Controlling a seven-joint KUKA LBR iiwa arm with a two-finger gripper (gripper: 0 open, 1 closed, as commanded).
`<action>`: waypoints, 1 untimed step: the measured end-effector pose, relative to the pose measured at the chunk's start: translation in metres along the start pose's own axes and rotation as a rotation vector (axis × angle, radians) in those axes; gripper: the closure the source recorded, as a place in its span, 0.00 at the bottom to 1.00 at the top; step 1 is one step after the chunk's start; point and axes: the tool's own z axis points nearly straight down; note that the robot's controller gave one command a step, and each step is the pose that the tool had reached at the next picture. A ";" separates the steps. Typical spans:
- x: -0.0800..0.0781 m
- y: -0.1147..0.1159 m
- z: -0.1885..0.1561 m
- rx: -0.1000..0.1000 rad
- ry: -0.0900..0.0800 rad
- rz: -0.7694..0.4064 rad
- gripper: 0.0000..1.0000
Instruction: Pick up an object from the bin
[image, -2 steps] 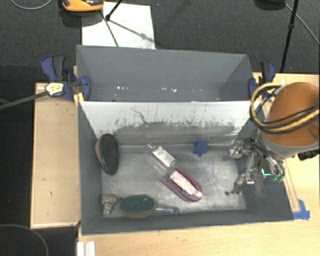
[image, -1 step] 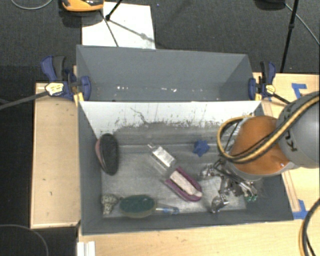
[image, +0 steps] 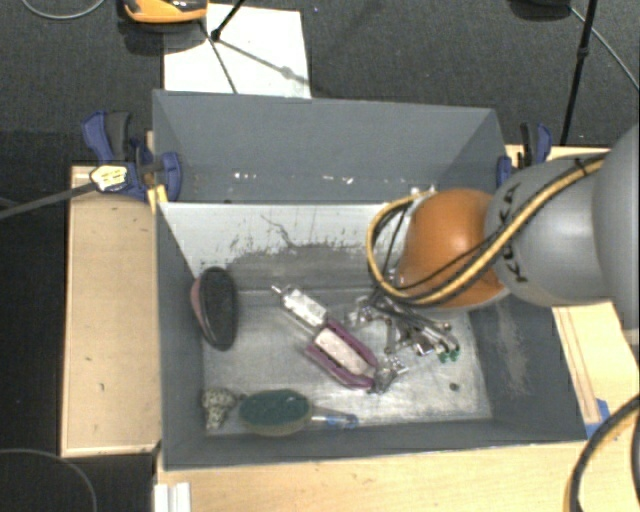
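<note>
Looking down from the camera, I see the gripper (image: 390, 358) low over the floor of the grey bin (image: 330, 150), a little to the four o'clock side of the floor's centre, a tangle of bright metal parts under the orange cover (image: 445, 250) on the wrist. Whether it is spread or pressed together I cannot tell; the metalwork is too cluttered to read, and I cannot say that anything is pinched in it. Its lower tip sits right at the four o'clock end of a purple and pink oblong thing (image: 340, 352), which lies flat on the floor, slanted from ten o'clock down to four o'clock; touching or merely beside, I cannot make out. At eleven o'clock from that thing, close to it and on the same slant, lies a small clear bottle-like piece (image: 300, 305). At three o'clock from the gripper, near it, is a tiny green bit (image: 452, 352). Well apart, at nine o'clock of the floor by the left wall, rests a dark oval object (image: 215, 307) with a pinkish edge. Along the six to seven o'clock edge lies a dark teal oval brush (image: 272, 410), its blue handle pointing to three o'clock, with a speckled pale lump (image: 215, 405) just beside its nine o'clock end. The grey arm (image: 570, 240), with yellow and black cables (image: 400, 275) looped round the cover, comes in from three o'clock.
</note>
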 end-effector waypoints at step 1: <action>0.025 0.038 0.006 0.004 -0.006 -0.171 0.00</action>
